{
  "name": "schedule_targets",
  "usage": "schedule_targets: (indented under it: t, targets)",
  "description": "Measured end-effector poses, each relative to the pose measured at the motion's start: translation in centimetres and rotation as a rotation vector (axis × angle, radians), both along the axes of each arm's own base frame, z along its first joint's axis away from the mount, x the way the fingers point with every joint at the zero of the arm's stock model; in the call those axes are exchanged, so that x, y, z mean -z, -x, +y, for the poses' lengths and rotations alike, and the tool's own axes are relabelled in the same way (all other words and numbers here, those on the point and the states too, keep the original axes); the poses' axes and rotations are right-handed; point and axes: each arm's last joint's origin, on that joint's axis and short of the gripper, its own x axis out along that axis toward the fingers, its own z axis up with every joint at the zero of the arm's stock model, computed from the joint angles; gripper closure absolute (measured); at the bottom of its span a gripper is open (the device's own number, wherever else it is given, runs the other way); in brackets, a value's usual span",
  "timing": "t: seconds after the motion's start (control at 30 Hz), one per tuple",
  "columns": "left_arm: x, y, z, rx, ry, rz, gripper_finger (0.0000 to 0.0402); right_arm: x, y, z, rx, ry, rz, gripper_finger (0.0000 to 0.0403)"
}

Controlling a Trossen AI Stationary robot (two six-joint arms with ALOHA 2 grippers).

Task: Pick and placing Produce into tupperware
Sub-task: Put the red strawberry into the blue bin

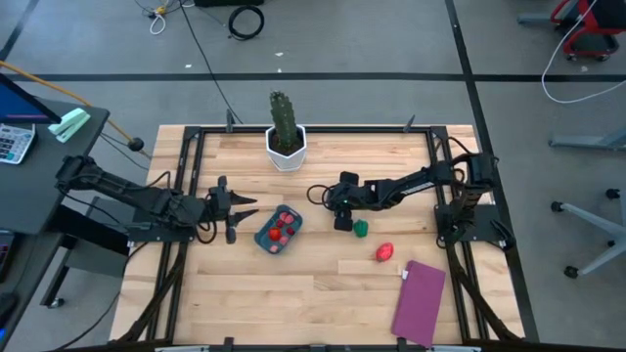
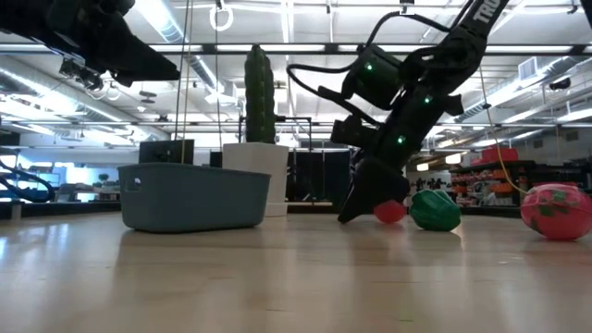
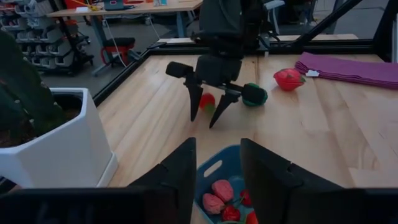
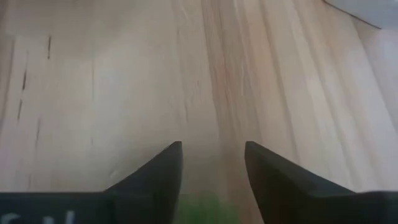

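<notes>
The teal-blue tupperware [image 1: 277, 231] sits on the table and holds several red and pink produce pieces [image 3: 217, 190]. My left gripper [image 1: 245, 212] hovers open just to its left, above the table, with the container's edge [image 3: 214, 167] showing between its fingers. My right gripper [image 3: 203, 121] points down, open, with its fingertips close to the wood right of the tupperware. A small red piece [image 3: 207, 99] lies just beyond its fingers. The green piece [image 1: 361, 228] lies right beside it, and a green blur [image 4: 199, 213] shows between the fingers. A red-pink piece [image 1: 384, 252] lies farther right.
A tall green cactus in a white hexagonal pot [image 1: 285, 137] stands at the far edge, behind the tupperware. A flat purple rectangle [image 1: 419, 301] lies near the right front corner. Bare wood stretches along the near side [image 1: 293, 303]. Black frame rails border the table.
</notes>
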Motion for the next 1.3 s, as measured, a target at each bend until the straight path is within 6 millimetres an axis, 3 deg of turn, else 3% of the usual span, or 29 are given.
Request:
schedule_targets:
  t: [0.33,0.63,1.0,1.3]
  targets:
    - [0.0,0.0,0.0,0.000,0.001,0.000,0.0282,-1.1,0.1,-0.1,0.009,0.015,-0.028,0.0259]
    - [0.0,0.0,0.0,-0.004,0.019,-0.003,0.0276,-3.3,1.3,0.1,0.027,0.005,-0.015,0.0223]
    - [0.0,0.0,0.0,-0.009,0.035,-0.007,0.0289,-5.9,3.2,-0.1,0.326,-0.038,-0.065,0.0208]
    - [0.1,0.0,0.0,-0.011,0.041,-0.002,0.0283,-4.3,3.6,-0.1,0.409,-0.073,0.025,0.0208]
